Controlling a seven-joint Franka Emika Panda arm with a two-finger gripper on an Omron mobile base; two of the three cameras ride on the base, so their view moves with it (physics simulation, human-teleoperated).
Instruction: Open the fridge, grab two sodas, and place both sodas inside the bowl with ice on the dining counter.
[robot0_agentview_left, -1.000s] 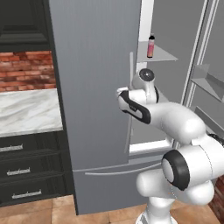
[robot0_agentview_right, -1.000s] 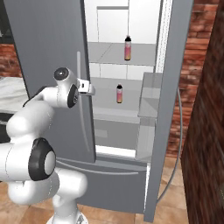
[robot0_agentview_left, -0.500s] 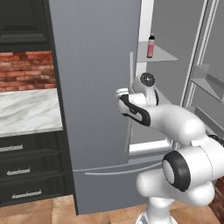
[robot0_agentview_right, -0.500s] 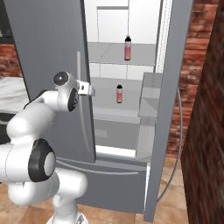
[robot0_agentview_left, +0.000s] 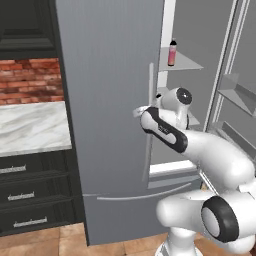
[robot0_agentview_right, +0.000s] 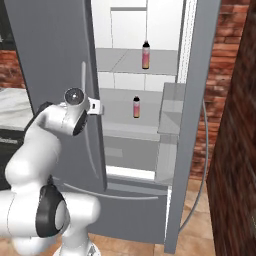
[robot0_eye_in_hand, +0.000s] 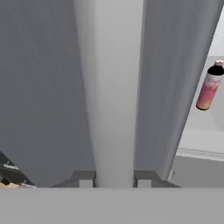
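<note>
Left base view: we've got the fridge with its right door swung wide and its left door slightly open, the arm reaching to the left door's handle. One soda stands on an upper shelf.
Right base view: both sodas are clear, the upper soda on the top shelf, the lower soda on the shelf below, well inside the open cavity. Our wrist sits at the left door's edge.
Hand view: our gripper is pinching the pale handle bar, fingertips pressed against either side. A soda shows off to the right.
Risk: we judge the slim curved handle could slip out if the pull runs off the door's arc.
Risk, second: a swinging door or elbow might knock the lower soda over.
</note>
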